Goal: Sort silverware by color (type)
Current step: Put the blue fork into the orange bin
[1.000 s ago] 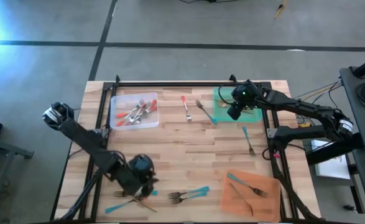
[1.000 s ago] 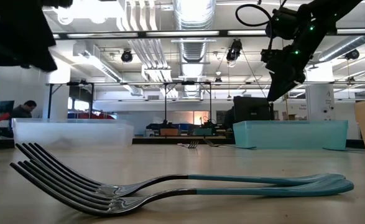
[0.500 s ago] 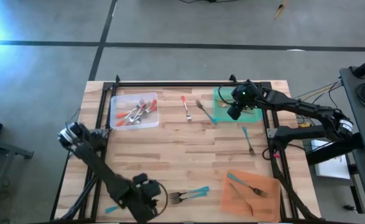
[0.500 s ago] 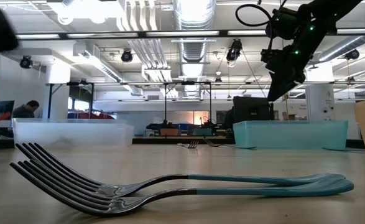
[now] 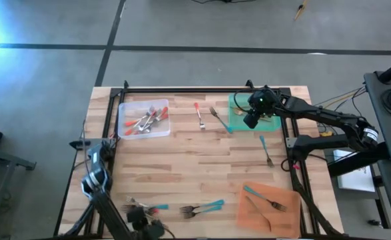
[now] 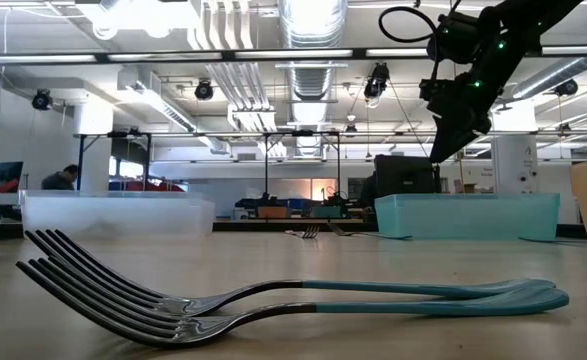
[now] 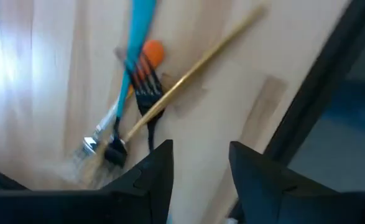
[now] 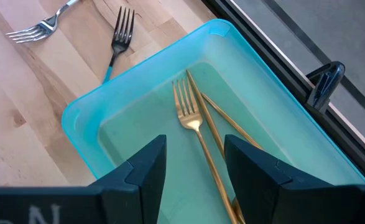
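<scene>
Two grippers gape empty: the right gripper [image 5: 252,119] unmoved above the green tray [image 5: 238,107], the left gripper [image 5: 144,225] now hovering at the small pile of silverware [image 5: 145,208].

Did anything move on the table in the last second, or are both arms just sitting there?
The left arm moved: its claw swept back toward the table's near edge and now hovers at the small pile of silverware. Its jaws are open and hold nothing. The right claw stayed open above the teal tray with its gold forks. The clear tray, orange tray and loose forks kept their places.
</scene>
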